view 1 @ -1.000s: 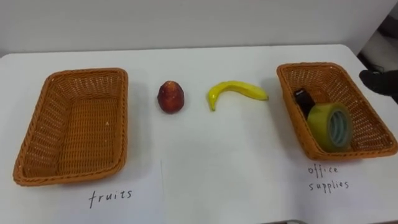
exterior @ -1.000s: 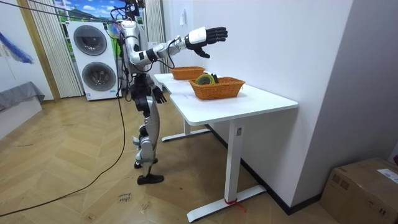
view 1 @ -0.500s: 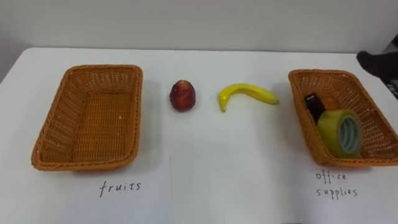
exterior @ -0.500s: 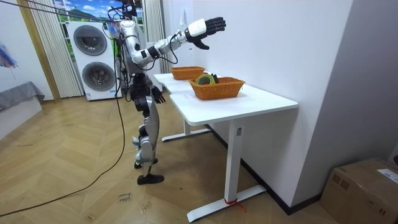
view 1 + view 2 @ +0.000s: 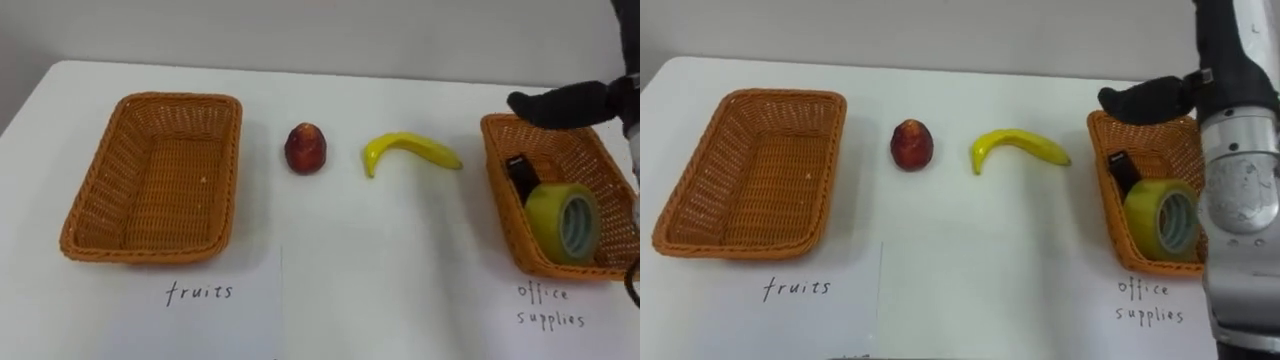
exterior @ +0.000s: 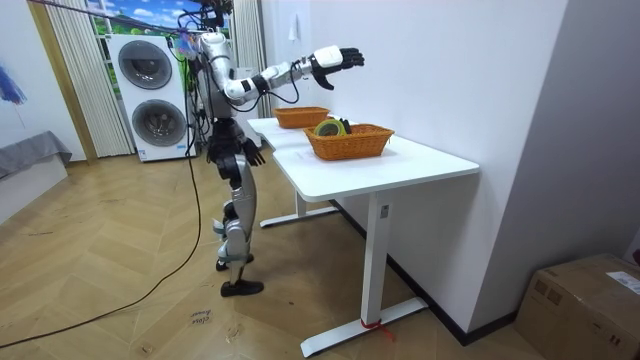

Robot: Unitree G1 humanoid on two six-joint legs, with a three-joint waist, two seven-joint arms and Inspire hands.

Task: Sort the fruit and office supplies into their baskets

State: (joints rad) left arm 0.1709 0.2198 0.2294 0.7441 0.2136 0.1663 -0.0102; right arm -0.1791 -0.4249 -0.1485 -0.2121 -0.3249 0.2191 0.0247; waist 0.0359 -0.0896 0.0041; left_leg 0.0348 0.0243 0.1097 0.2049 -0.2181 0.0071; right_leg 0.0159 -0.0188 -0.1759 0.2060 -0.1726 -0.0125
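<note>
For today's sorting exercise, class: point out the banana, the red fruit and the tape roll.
banana (image 5: 412, 147): left eye view, middle of its curve.
red fruit (image 5: 306, 148): left eye view, centre of its body.
tape roll (image 5: 543, 212): left eye view, outer band.

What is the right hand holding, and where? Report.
Nothing: the right hand is open above the office basket's far rim; the banana and red fruit lie on the table.

Left basket open from above; apple and banana well apart mid-table, bare table around and near them; right basket crowded by tape; right hand over its far rim.
</note>
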